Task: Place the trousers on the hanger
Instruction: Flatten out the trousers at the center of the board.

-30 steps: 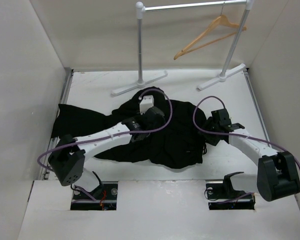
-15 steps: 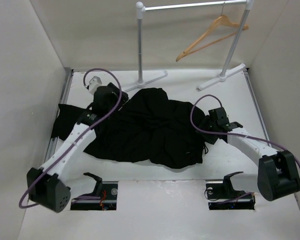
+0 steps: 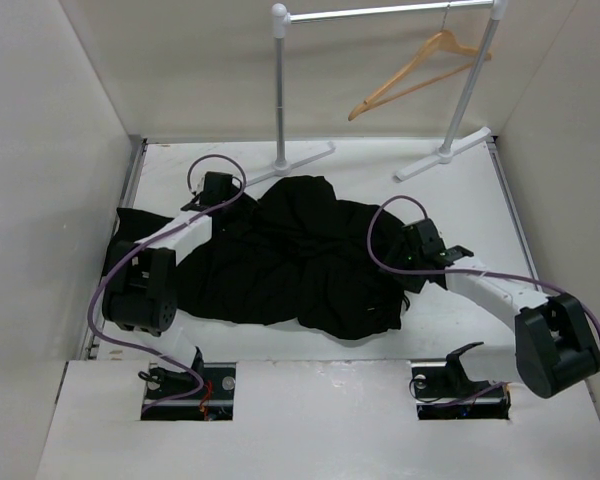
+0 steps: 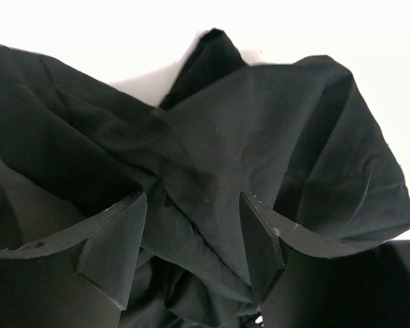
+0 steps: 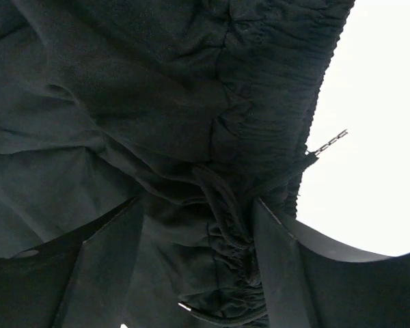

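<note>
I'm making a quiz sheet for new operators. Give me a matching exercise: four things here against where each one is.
1 trousers
2 hanger
3 left gripper
4 right gripper

A hung on the clothes rail
B crumpled on the table
C over the trousers' gathered edge, right side
D over a fold at the trousers' left side

Pairs: 1-B; 2-A; 3-D; 4-C

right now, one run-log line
trousers: crumpled on table | hanger: on rail, bare | left gripper: open over fabric | right gripper: open at waistband

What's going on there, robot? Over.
Left tool open over the trousers. Right tool open at their gathered waistband. Hanger bare, hanging on the rail behind. Over.
</note>
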Action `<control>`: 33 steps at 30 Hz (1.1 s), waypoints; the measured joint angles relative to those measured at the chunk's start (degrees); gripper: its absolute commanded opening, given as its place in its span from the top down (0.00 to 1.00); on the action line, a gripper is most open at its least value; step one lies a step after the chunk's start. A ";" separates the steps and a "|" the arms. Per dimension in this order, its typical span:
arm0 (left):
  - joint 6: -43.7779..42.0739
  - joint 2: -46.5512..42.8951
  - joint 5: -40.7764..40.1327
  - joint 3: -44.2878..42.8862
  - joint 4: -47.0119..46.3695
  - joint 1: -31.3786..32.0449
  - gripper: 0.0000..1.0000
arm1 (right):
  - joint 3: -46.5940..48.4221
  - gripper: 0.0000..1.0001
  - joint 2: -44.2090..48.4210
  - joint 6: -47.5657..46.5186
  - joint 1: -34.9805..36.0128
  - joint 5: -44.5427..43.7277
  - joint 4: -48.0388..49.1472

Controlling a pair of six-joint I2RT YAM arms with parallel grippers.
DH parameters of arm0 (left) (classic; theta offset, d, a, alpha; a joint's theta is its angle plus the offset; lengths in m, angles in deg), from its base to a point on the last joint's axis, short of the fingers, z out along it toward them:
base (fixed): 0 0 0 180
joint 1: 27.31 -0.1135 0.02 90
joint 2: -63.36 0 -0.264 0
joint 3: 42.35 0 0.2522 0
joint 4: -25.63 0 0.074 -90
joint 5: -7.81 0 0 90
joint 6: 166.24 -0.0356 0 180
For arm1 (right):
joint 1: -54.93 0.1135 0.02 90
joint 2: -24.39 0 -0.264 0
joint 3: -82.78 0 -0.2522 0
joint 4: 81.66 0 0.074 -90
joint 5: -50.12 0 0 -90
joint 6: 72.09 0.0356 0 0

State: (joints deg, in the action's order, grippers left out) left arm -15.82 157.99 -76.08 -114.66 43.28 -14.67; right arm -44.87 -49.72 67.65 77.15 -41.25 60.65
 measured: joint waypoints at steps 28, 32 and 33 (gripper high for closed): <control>-5.60 -15.39 -9.05 -14.38 -0.94 -6.67 0.95 | 2.84 0.58 -7.58 -2.78 -14.84 -0.15 2.99; -12.09 -17.62 -13.44 -14.86 -1.33 -7.96 0.95 | 3.39 0.86 -9.29 -1.44 -16.59 0.00 5.11; -13.90 -17.55 -14.88 -14.51 -1.51 -8.37 0.95 | 3.63 0.88 -9.29 -1.25 -17.33 0.09 5.14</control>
State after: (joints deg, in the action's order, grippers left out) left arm -29.72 140.44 -90.97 -129.17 41.77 -23.04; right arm -41.24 -59.01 66.40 59.81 -41.16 65.79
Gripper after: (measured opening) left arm 0.050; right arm 0.163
